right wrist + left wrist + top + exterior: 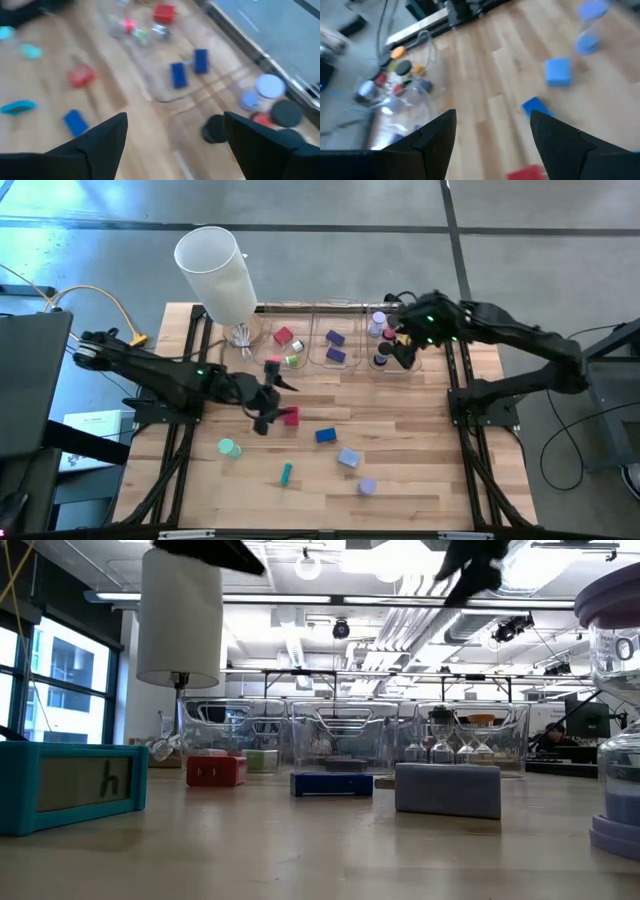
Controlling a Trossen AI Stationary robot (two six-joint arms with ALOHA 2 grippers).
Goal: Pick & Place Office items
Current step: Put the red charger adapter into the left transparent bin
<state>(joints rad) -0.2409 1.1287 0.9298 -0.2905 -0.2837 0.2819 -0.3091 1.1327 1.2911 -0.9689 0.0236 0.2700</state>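
My left gripper [268,408] hangs open over the table's middle, just left of a red block [291,416]; the left wrist view shows that red block [527,173] near its empty fingers. A blue block [325,436], a lavender block [348,458], a lavender roll [367,487], a teal stick [286,473] and a green roll [229,447] lie loose on the wood. My right gripper [404,352] is open above the right-hand bin, with a black roll [215,128] below its fingers. Nothing is held.
Three clear bins [312,364] stand in a row along the far edge. The left one holds a red block [284,336] and small pieces, the middle one two blue-purple blocks [335,346], the right one several rolls [377,326]. A tall white cylinder [216,272] stands at the far left corner.
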